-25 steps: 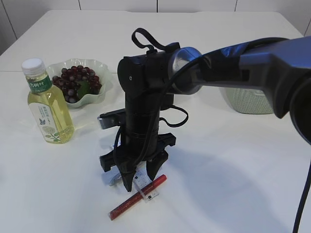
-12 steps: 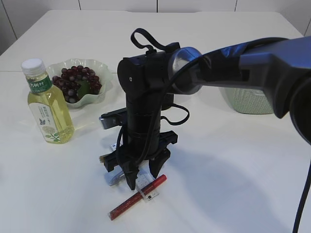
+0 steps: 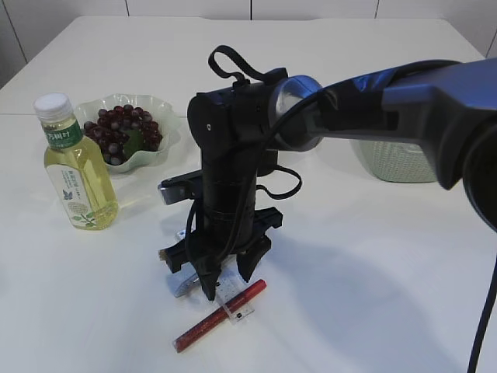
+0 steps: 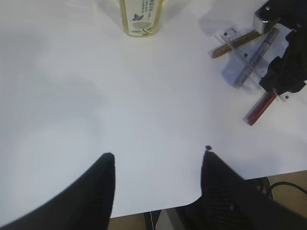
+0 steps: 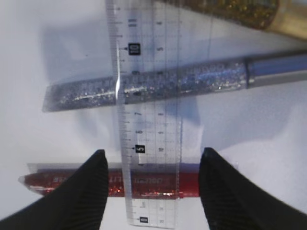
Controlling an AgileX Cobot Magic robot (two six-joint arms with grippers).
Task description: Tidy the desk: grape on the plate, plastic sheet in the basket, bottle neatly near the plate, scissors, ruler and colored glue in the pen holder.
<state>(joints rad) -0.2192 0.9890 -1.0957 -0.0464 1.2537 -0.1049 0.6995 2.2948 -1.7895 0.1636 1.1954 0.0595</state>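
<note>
Grapes plated, bottle beside; ruler and glue tubes remain under the open, empty right gripper.

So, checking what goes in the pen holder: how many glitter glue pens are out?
3: red pen under the ruler, silver over it, gold at the far end.

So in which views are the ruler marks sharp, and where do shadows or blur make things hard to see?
Right wrist view: the ruler is sharp, its numbers legible, though the gold glue tube at the top edge is soft. Exterior view: the right gripper shades the ruler; no marks readable. Left wrist view: the ruler is too small to read, and the left gripper is dark and blurred.
</note>
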